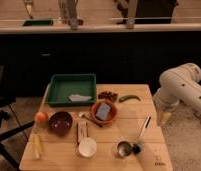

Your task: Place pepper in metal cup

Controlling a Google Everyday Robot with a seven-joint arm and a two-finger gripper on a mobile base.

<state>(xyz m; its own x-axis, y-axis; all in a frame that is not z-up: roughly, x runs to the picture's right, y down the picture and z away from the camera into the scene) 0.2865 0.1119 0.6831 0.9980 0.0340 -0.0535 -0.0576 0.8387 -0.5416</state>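
On the wooden desk (56,159), far L, we see a pale corn cob (37,145) near the front edge, w/ a reddish round fruit (41,117) behind it. Next R is a dark maroon bowl (60,123), and behind it a green tray (61,90) w/ a pale scrap inside. Mid-desk, a white round cup (87,147) sits at the front; behind it is an orange bowl (104,112) w/ a blue-grey item in it. Dark red bits (108,94) lie just R of the tray. The pepper (129,98) lies flat at the back, just beside those bits and well apart from the metal cup (124,148), which stands upright at the front. A black-headed spoon (143,134) lies just R of the cup. Far R, the arm (184,87) bends down and the hand (165,118) points downward beside the desk's R edge. Whether it's wide or narrow, we can't tell.
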